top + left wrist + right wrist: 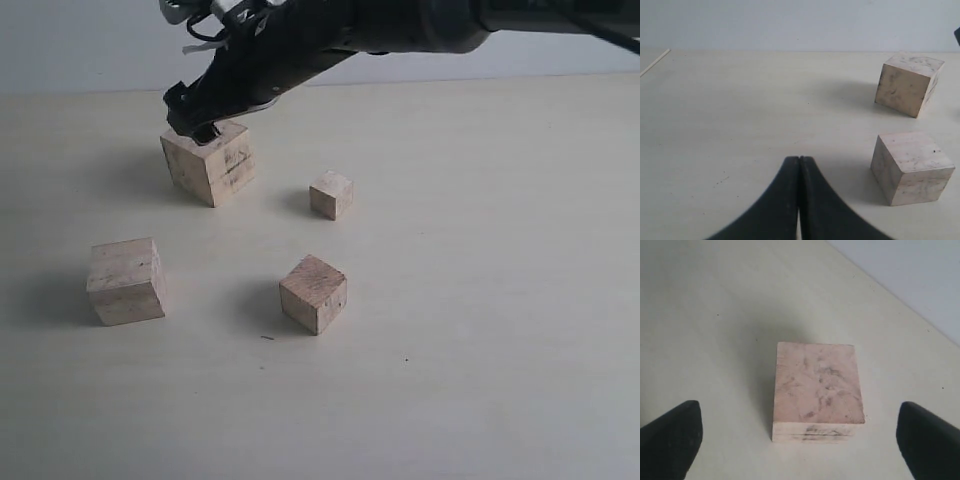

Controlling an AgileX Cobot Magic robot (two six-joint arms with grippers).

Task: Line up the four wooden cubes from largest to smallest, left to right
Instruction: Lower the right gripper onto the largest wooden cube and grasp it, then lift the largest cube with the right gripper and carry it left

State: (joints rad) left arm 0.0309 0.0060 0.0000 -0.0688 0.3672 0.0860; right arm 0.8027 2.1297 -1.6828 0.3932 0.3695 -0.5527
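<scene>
On the pale table [500, 300], seen from the exterior view, the four wooden cubes lie scattered rather than in a row. Taking the third cube [314, 293] as the centre, the smallest cube [331, 194] sits at 12 o'clock, the second-largest cube [126, 281] at 9 o'clock, and the largest cube [208, 162], its faces marked with dark smudges, at about 11 o'clock. All four are well apart from one another. The right arm reaches across from 2 o'clock, and the right gripper [198, 118] hangs over the far top edge of the largest cube, hiding that corner; it does not touch the wood. In the right wrist view its fingers [670, 440] stand wide apart, one on each side of the cube, both blurred and cut off by the frame. The left gripper [799, 170] is out of the exterior view; its own camera shows the jaws pressed together on nothing, high over bare table, with only the largest and second-largest cubes in sight, and a dark sliver at the frame edge too small to identify.
</scene>
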